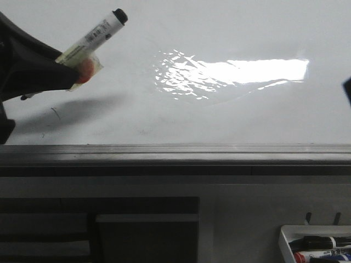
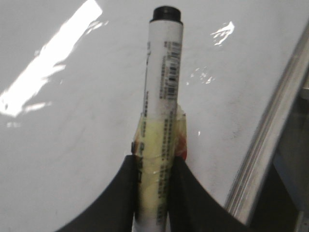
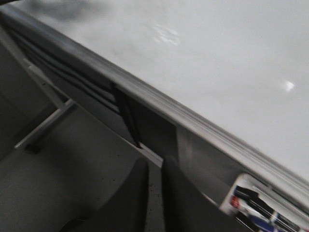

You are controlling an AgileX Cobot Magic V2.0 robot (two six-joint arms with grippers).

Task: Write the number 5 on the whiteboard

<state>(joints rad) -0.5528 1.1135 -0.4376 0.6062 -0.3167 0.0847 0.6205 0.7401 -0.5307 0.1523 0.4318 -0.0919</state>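
White gloss fills most of the front view: the whiteboard (image 1: 230, 33) runs across the upper half of the frame, with a bright patch of glare right of centre and a grey metal edge rail (image 1: 175, 153) along its lower border. No drawn digit shows on the board in any view; only a few small faint dark marks sit at lower left of the board, near the shadow.

At the upper left of the front view the left gripper (image 1: 68, 68) has its black fingers closed on a marker (image 1: 96, 34), which has a white barrel with printed text and a black end pointing up and to the right. A band of yellowish tape wraps the barrel where the fingers meet it, with a spot of red beside it. The left wrist view shows the same grip (image 2: 154, 169): the two dark fingers press on either side of the taped barrel, the black end toward the top of the frame, the board behind it.

In the right wrist view, the right gripper (image 3: 155, 174) has its fingers nearly together with only a narrow gap and nothing between them; below the rail. A white tray (image 1: 285, 241) holding markers sits at the lower right of the front view.
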